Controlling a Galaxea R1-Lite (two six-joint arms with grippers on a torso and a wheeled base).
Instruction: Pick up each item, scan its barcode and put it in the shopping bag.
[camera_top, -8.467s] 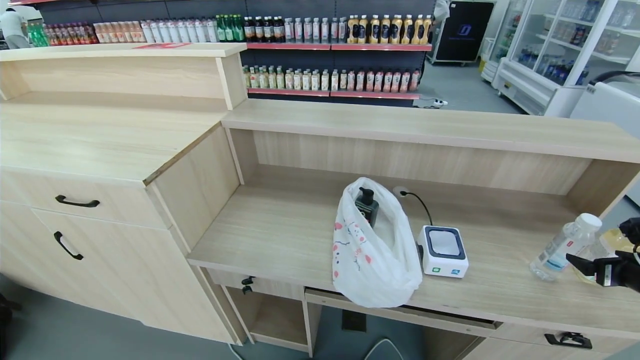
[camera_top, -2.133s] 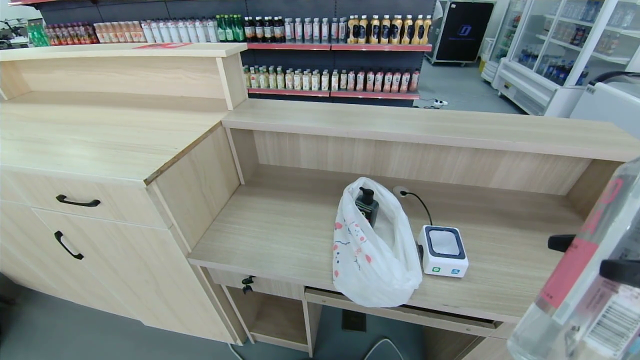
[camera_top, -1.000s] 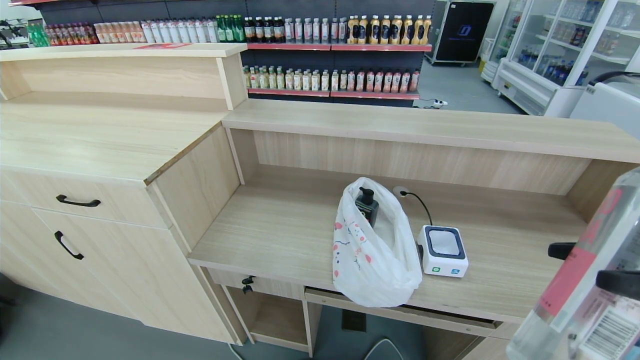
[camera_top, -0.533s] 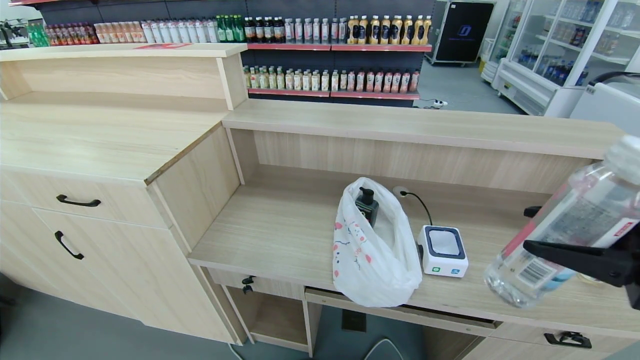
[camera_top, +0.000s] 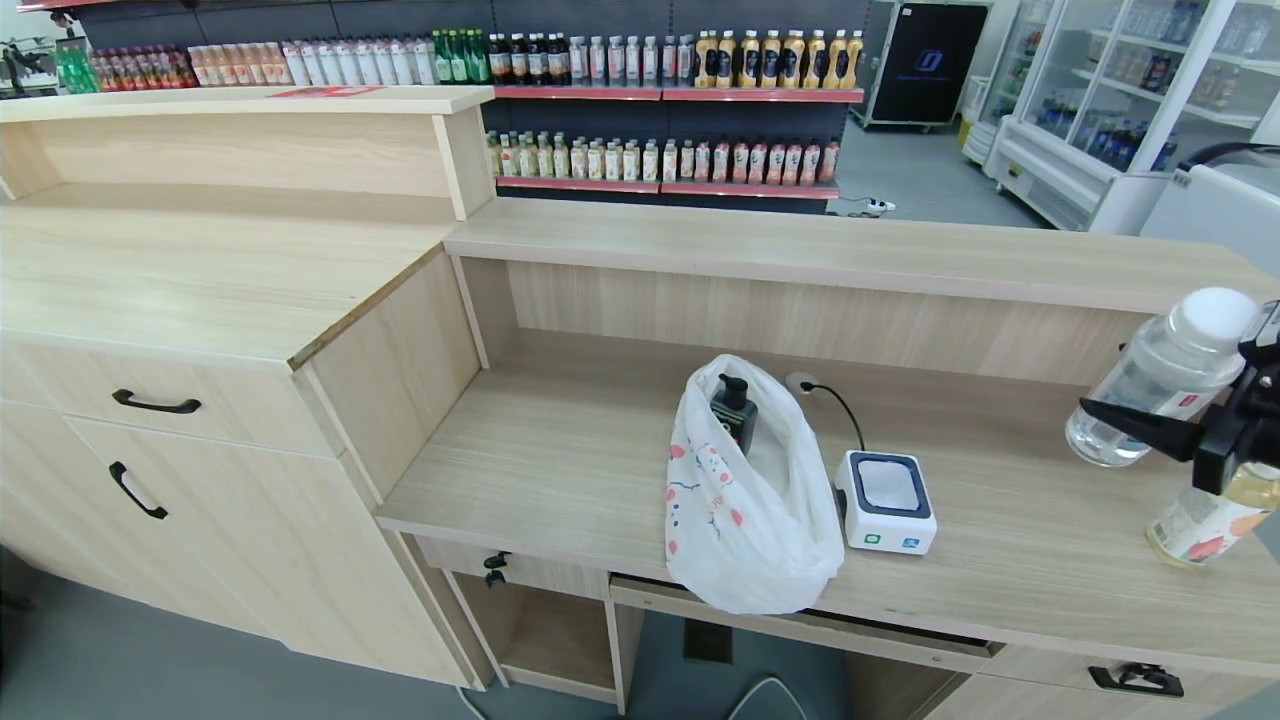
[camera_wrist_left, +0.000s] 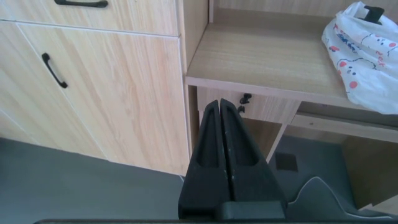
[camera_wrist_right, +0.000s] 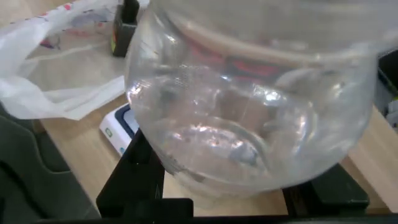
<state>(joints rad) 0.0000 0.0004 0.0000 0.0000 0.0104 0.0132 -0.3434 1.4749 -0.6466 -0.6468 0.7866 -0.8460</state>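
We have the water bottle (camera_top: 1160, 375) clamped across its body by the right jaws, which close on it from both sides. It hangs tilted in the air above the right edge of the surface (camera_top: 560, 460), cap uppermost. We judge the step in hand to be the scan, so the bottle should go over the scanner (camera_top: 886, 500), which sits near the front edge just beside the shopping bag (camera_top: 745, 510). We cannot see the barcode from here, so we should turn the wrist to bring the label round to face the scanner's window. The bottle should be held steady, apart from the glass rather than pressed on it. We should pass well above the juice bottle (camera_top: 1205, 515) standing at the right edge, so as not to tip it. The bag's mouth gapes, with a pump bottle (camera_top: 733, 410) already inside, which leaves room for a gentle drop afterwards. The left jaws are pressed together on nothing, low by the cabinet front (camera_wrist_left: 112, 93).
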